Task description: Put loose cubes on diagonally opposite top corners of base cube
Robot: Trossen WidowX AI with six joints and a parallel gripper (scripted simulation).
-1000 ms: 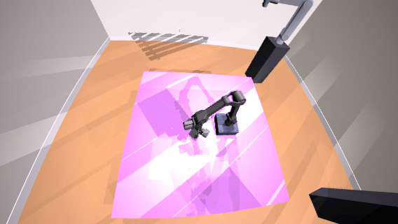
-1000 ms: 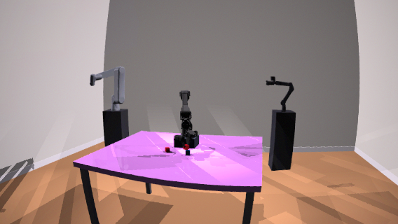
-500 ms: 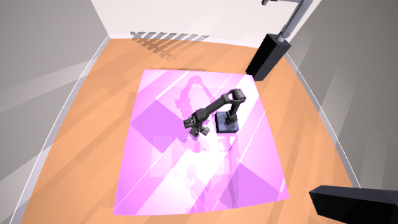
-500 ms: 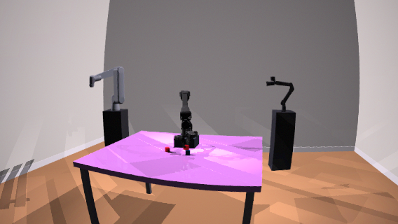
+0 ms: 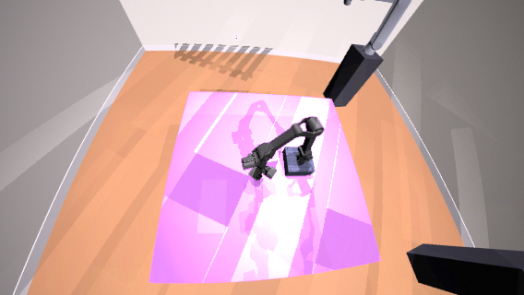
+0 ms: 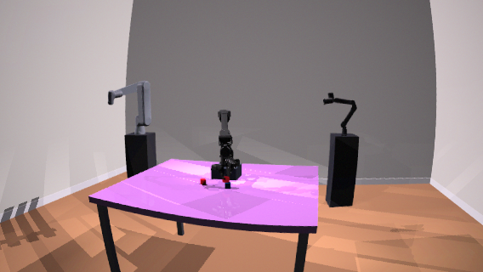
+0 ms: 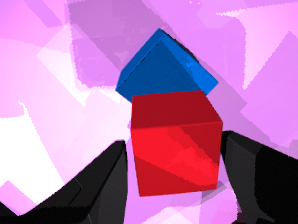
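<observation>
The blue base cube [image 7: 157,72] [image 6: 228,185] stands on the table, turned cornerwise in the wrist view. A red cube [image 7: 176,155] [image 6: 226,178] sits level over the base cube's near corner and hides it; their contact is not visible. My gripper [image 7: 174,145] [image 6: 226,174] [image 5: 262,174] is open around this cube: a narrow gap shows at the left finger, and the right finger is very close to its side. The other red cube [image 6: 203,181] lies on the table, left of the base cube in the exterior view. The arm hides the cubes in the top view.
The pink table [image 5: 175,267] [image 6: 140,201] carries my arm's dark base [image 5: 299,169] close to the cubes. Two other arms stand on black pedestals [image 6: 140,155] [image 6: 342,174] beyond the table. Strong light patches and shadows cross the table top.
</observation>
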